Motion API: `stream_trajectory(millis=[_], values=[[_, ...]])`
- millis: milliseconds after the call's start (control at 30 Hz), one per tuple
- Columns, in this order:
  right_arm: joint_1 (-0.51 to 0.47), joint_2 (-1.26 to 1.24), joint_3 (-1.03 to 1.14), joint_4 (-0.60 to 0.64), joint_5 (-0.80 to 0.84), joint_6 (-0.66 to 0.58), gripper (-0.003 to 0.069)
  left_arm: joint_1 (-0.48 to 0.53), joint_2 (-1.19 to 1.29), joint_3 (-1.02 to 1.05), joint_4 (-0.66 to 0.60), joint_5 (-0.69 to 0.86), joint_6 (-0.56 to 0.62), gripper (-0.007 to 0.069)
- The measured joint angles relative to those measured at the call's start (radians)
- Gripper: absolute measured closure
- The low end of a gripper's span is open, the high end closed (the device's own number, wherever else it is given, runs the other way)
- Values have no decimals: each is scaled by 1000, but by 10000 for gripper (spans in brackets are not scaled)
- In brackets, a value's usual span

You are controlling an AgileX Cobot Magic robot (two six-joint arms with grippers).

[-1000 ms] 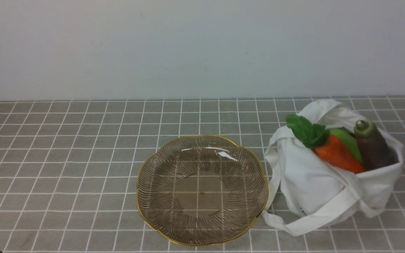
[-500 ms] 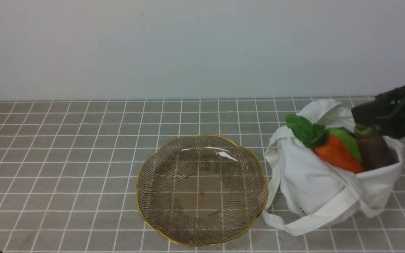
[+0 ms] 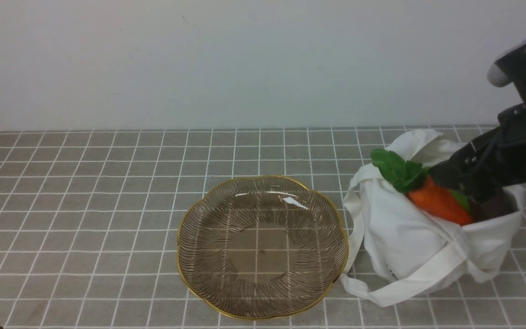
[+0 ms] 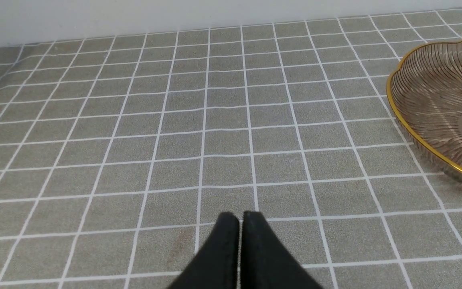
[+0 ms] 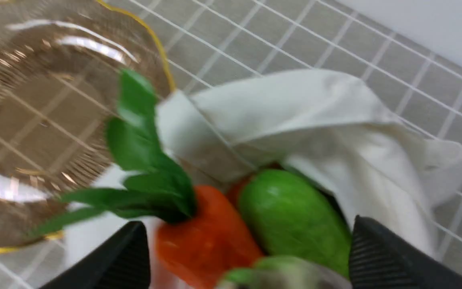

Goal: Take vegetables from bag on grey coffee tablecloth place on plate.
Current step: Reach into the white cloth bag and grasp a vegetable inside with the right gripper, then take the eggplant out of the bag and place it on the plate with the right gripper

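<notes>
1. The vegetables sit in the open mouth of the bag (image 3: 409, 237), a soft white cloth tote slumped on the right side of the tablecloth (image 3: 85, 205).
2. The carrot (image 3: 436, 203) is bright orange, and its green leaves (image 3: 397, 171) stick out over the bag's left lip towards the plate (image 3: 199, 246).
3. The cucumber (image 5: 291, 216), smooth and light green, lies touching the carrot on its right. Only a sliver of it shows in the front view.
4. Of the eggplant (image 5: 279, 271), only a blurred pale green cap shows in the right wrist view. The arm covers most of it in the front view.
5. The right end effector (image 5: 247, 222) is down at the bag's mouth with its jaws spread wide. One finger is outside the carrot and the other is beyond the cucumber, beside the bag's cloth. It grips nothing, and I cannot tell whether either finger touches a vegetable.
6. The left end effector (image 4: 240, 216) is low over bare cloth, left of the plate. Its fingers are pressed together with nothing between them.
7. The plate is smoky glass with fine ribs and a scalloped gold rim. It lies empty at the middle, just left of the bag.
8. One flat white strap (image 3: 409, 285) loops along the near side of the bag, and its end reaches the plate's near right rim.
9. Open cloth runs left of the plate and beyond it to the pale wall (image 3: 244, 64). The bag's right side sits near the right edge of the front view.
</notes>
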Motion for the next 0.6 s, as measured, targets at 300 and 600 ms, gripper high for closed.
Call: stream_trajectory(millis=[300, 600], values=[[0, -6, -15, -151, 6, 147, 403, 0, 0, 0, 0, 0, 0, 629], [0, -100, -158, -204, 88, 156, 402, 0, 0, 0, 0, 0, 0, 629]])
